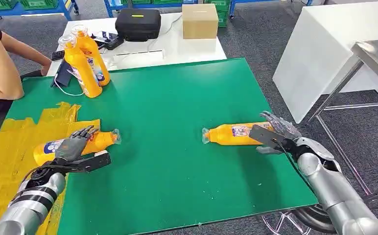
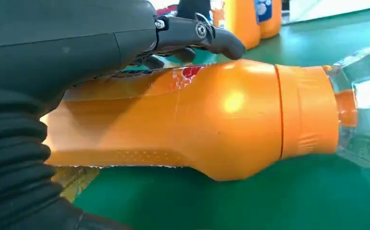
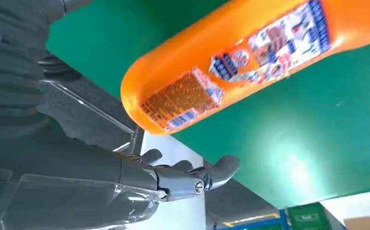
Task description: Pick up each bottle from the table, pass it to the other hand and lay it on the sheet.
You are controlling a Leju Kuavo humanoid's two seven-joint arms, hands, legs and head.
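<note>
a: left hand point(image 1: 74, 145) is down on a bottle point(image 1: 72, 144) lying on its side, base on the yellow sheet point(image 1: 11, 147), neck and clear cap poking out onto the green mat point(image 1: 167, 147).

b: is it holding?

a: fingers are stretched out over the top of the body. the left wrist view shows the dark fingers point(image 2: 212, 38) extended open above the orange body point(image 2: 212, 120), not curled onto it. whether the thumb is pressing underneath, i cannot tell.

b: and the right side?

a: right hand point(image 1: 280, 132) sits at the base end of a second bottle point(image 1: 236, 133), also lying flat on the mat, cap pointing toward the middle. fingers spread wide.

b: touching it?

a: from the head view it looks right against the base. but the right wrist view shows a gap: the bottle's base point(image 3: 173, 100) is apart from the fingers point(image 3: 197, 175), which are loosely fanned with nothing in them.

b: anything else?

a: two more bottles point(image 1: 86, 61) standing upright at the far left of the mat, a person's arm point(image 1: 1, 68) beside them, a black case point(image 1: 138, 23) and a cardboard box point(image 1: 200, 20) on the white table behind.
</note>
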